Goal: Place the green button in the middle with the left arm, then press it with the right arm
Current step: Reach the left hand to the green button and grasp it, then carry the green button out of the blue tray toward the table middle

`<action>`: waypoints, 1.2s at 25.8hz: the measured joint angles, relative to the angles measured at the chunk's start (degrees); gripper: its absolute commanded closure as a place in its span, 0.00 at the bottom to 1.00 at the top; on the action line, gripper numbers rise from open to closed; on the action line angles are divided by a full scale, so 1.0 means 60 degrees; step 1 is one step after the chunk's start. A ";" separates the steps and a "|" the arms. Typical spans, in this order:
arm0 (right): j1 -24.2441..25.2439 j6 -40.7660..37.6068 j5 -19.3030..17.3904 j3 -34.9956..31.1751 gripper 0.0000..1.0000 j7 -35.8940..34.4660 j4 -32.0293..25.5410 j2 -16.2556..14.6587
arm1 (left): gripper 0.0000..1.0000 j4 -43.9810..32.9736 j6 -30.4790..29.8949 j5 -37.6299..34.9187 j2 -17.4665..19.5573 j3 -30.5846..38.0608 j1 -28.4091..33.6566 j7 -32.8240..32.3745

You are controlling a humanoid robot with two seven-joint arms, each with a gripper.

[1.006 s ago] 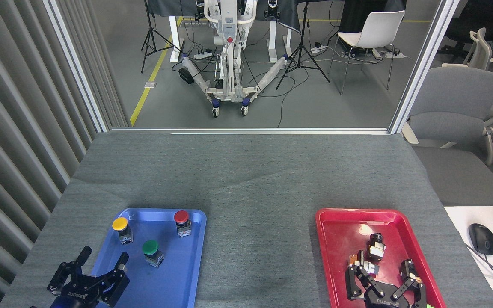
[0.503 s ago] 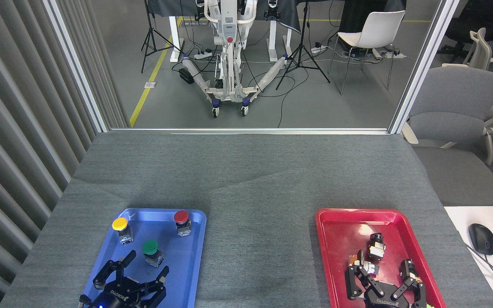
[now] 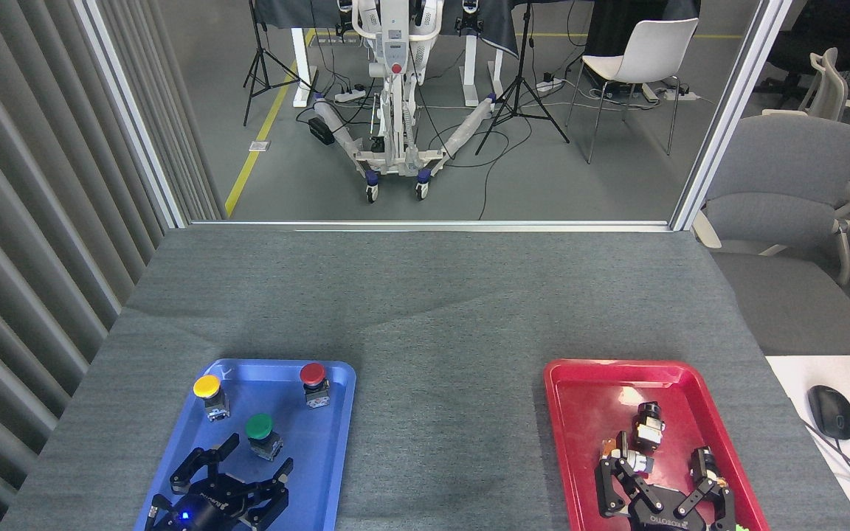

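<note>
**Green button position relative to left gripper**

Head view. Green button (image 3: 260,434) upright inside blue tray (image 3: 325,472), roughly mid-tray, nearer the tray's left rim than its right. Yellow button (image 3: 209,394) toward the far-left corner of the tray, red button (image 3: 313,382) by the far-right corner. Left gripper (image 3: 257,455) over the tray's near edge, fingers spread wide, nothing held; green button just beyond and between the fingertips, apart from both. Right gripper (image 3: 661,472) over the near end of red tray (image 3: 580,435), fingers parted, empty, beside small dark parts lying in that tray. Grey cloth (image 3: 447,413) between the two trays.
</note>
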 measured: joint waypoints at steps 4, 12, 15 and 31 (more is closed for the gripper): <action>-0.0008 -0.0006 -0.0015 -0.0003 0.00 -0.0001 0.0001 -0.0005 | 0.00 0.0525 0.0007 0.0042 -0.0047 -0.0004 -0.0477 0.0000; -0.0005 -0.0017 -0.0034 -0.0015 0.00 -0.0007 0.0025 -0.0006 | 0.22 0.0961 0.0113 0.0126 -0.0134 0.0007 -0.0852 -0.0018; -0.0009 -0.0017 -0.0035 -0.0018 0.00 -0.0029 0.0035 -0.0006 | 0.26 0.1131 0.0171 0.0204 -0.0137 0.0008 -0.0923 -0.0032; 0.0020 -0.0004 -0.0037 -0.0035 0.00 0.0001 0.0046 -0.0006 | 0.78 0.0874 -0.0760 0.0236 -0.0016 0.0001 -0.0866 -0.0149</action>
